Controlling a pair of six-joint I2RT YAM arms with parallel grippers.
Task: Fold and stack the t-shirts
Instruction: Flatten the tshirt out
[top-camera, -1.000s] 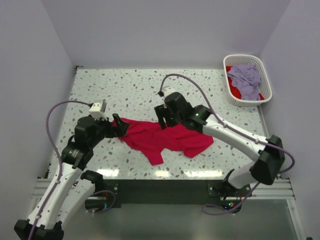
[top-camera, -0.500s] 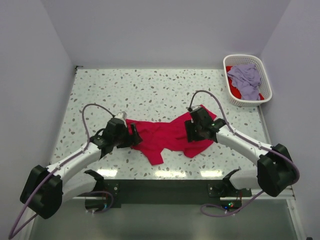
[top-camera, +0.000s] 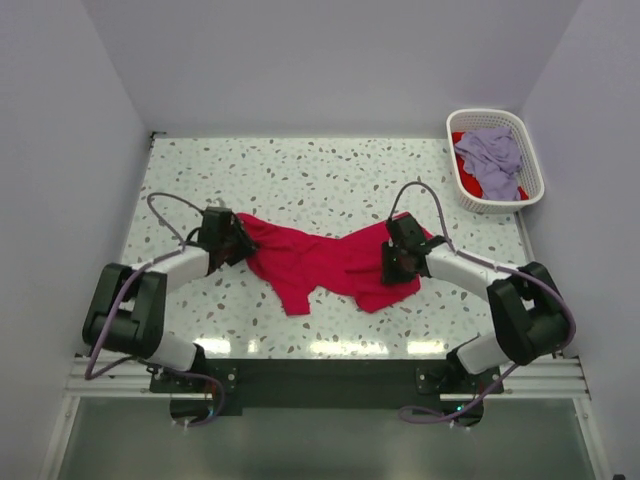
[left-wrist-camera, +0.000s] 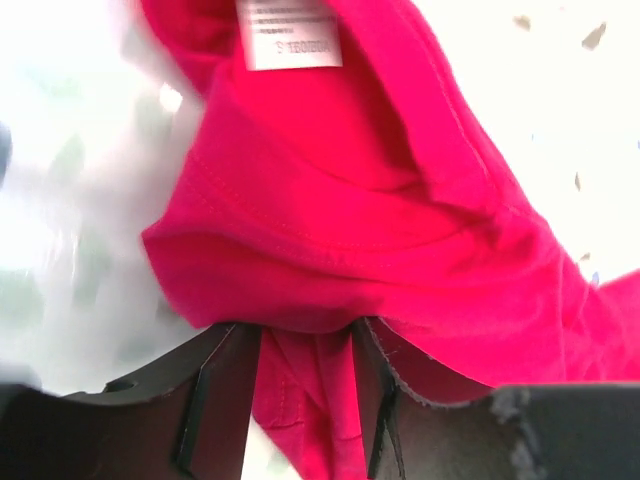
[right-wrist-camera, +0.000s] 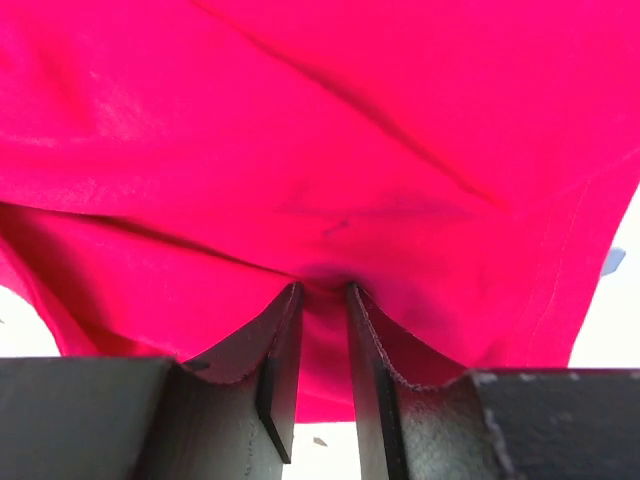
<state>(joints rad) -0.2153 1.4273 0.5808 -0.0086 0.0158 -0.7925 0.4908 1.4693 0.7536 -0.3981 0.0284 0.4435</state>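
One crimson red t-shirt (top-camera: 320, 262) lies crumpled and stretched sideways on the speckled table (top-camera: 300, 180). My left gripper (top-camera: 240, 240) is low at its left end. In the left wrist view the left gripper (left-wrist-camera: 305, 335) has its jaws part-way apart, with a fold of the red t-shirt (left-wrist-camera: 380, 230) between them and draped over their tips, near the white neck label (left-wrist-camera: 290, 35). My right gripper (top-camera: 393, 262) is at the shirt's right end. Seen from the right wrist, this gripper (right-wrist-camera: 322, 290) stands narrow, pinching a fold of red t-shirt (right-wrist-camera: 330, 150).
A white slotted basket (top-camera: 452, 170) stands at the back right corner, holding a pale lavender t-shirt (top-camera: 490, 150) on top of more red cloth (top-camera: 497, 186). Grey walls close in the table on three sides. Both arms lie low along the table's front half.
Both arms dropped low and reached outward to the shirt's ends. The shirt has been drawn wider, and both sets of jaws have narrowed around cloth.
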